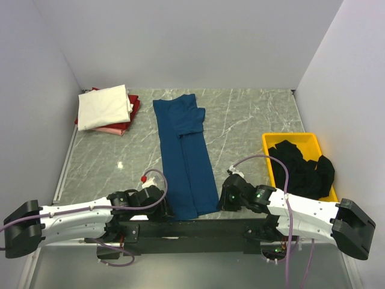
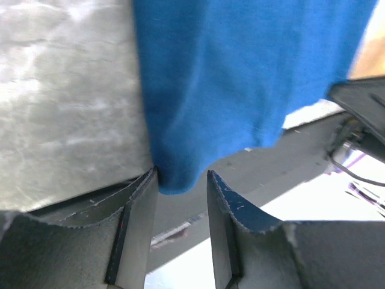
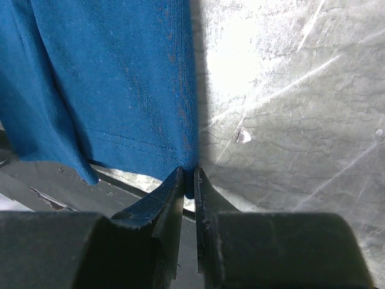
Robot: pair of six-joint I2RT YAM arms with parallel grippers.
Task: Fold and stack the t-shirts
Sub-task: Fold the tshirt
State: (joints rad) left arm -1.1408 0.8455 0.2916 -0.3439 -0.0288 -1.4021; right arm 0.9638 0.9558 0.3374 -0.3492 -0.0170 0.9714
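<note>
The dark blue cotton t-shirt (image 1: 183,156), folded into a long strip, lies along the middle of the grey marbled table (image 1: 240,120). The right gripper (image 3: 188,174) pinches its near right hem corner. The left gripper (image 2: 182,177) has its jaws apart around the near left corner.

Table (image 1: 252,120): across the middle of the top view, walls at left, back and right.
Long shirt (image 1: 183,156): flat on the table, centre of frame, running from upper centre down to the table's lower edge.
Shirt stack (image 1: 107,108): upper left, on the table by the left wall, well apart from the long shirt.
Tray (image 1: 269,144): right of frame, on the table, near the right wall.
Shirt heap (image 1: 304,168): in the tray, spilling over its lower right rim.
Left gripper (image 1: 165,205): lower centre-left, at the long shirt's lower left corner, that corner between its fingers.
Right gripper (image 1: 221,198): lower centre-right, at the lower right corner, the edge between its fingers.
</note>
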